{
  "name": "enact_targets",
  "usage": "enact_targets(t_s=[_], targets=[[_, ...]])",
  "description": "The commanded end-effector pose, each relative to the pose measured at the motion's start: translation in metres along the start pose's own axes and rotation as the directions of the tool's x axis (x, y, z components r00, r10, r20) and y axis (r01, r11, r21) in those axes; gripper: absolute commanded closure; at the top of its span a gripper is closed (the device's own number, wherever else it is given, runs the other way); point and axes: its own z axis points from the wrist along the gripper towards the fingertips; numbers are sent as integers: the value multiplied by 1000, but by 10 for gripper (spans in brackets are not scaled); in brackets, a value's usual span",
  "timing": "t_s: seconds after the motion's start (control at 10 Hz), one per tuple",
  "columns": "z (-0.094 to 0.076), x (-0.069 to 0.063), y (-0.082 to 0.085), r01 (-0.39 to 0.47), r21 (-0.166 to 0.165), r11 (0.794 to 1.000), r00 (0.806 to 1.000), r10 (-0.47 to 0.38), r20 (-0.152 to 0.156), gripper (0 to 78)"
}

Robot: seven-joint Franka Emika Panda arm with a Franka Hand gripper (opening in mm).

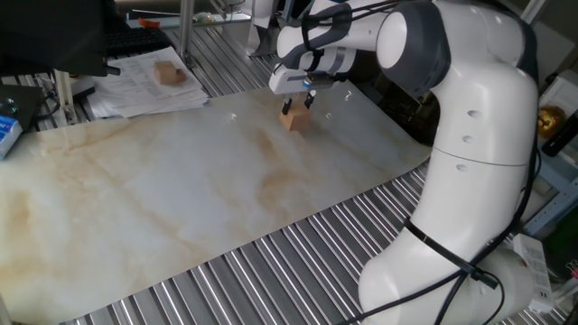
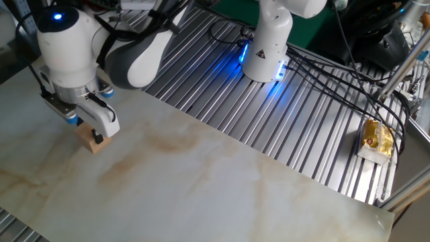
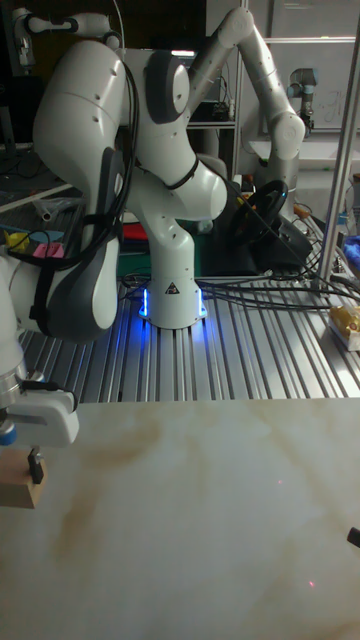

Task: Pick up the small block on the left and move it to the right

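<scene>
You have a pale marbled board (image 1: pixel 181 190) laid over a ribbed metal table (image 1: pixel 271 271), with cables and other robot hardware crowding the background. Starting from the left of the one fixed view, a stack of papers (image 1: pixel 144 86) sits off the board's far corner, and a second tan block (image 1: pixel 168 73) rests on top of it, well apart from the work; it looks parked there out of the way, so don't confuse it with your target.

Moving right along the board's far edge, you reach the small block (image 1: pixel 291 120), held above the marble. The gripper (image 1: pixel 297 106) hangs directly over it, pointing straight down, which suits a top-down pinch across two opposite faces. From the other fixed view, the block (image 2: pixel 93 141) sits at the fingertips, one dark pad (image 2: pixel 99 138) against its face. In the tall fixed view the block (image 3: pixel 22 490) appears at the left edge with a fingertip against its side.

The jaws stand only about a block's width apart; they are pressing the block. The block appears to be clear of the board, so judge the lift as achieved.

To the right, the marble stretches bare, giving you room for the set-down.
</scene>
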Motion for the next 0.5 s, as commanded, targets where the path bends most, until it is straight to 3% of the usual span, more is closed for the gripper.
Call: enact_targets(t_s=[0.1,0.5], targets=[[-7,0,4,1,2,1000,1000,-1,3,764],[-18,13,15,-4,2,1000,1000,4,-9,764]])
